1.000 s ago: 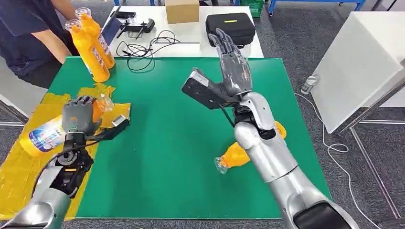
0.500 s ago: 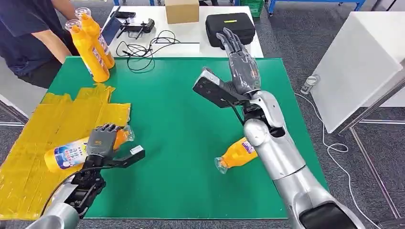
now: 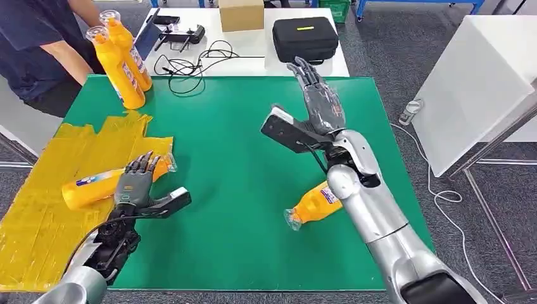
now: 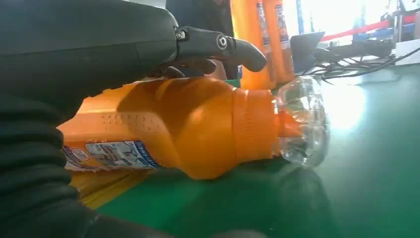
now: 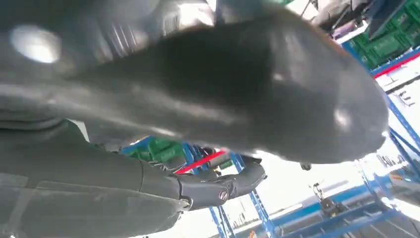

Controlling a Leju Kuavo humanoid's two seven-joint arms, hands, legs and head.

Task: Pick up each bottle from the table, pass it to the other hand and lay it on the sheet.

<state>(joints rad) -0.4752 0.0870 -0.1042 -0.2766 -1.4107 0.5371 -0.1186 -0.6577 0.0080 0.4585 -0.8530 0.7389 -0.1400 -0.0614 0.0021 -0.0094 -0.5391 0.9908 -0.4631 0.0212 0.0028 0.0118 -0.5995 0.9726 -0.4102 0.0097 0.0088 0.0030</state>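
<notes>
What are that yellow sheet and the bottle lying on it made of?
The yellow sheet looks like thin plastic film: glossy and creased, with wrinkled edges. The bottle by the left hand seems to be smooth plastic with an orange sleeve, a printed label and a clear cap you can see through.

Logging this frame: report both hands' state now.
Left hand: fingers spread over the orange bottle lying on the yellow sheet; whether it grips, cannot be told.
Right hand: open, raised, holding nothing.
</notes>
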